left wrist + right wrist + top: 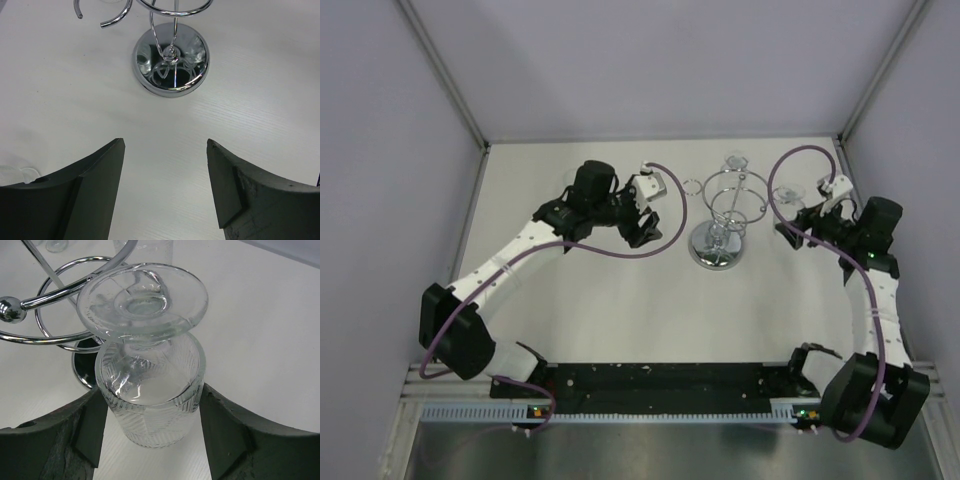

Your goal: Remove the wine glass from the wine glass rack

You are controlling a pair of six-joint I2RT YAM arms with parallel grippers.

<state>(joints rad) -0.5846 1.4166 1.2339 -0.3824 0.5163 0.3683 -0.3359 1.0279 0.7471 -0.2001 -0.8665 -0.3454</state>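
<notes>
Clear ribbed glass: the wine glass (145, 360) is hanging foot-up at the ring of the wine glass rack (725, 205) nearest the right arm, its foot overlapping that chrome ring. We are seeing the right gripper (151, 407) grasping the bowl, one black finger pressing on each side. We cannot tell whether the foot is resting on the ring. The left gripper (165, 185) is standing released, jaws wide apart, over the white bench (260, 100), facing the rack's mirror base and touching nothing.

Wine glass rack (171, 62) top beyond left wrist view's edge
</notes>
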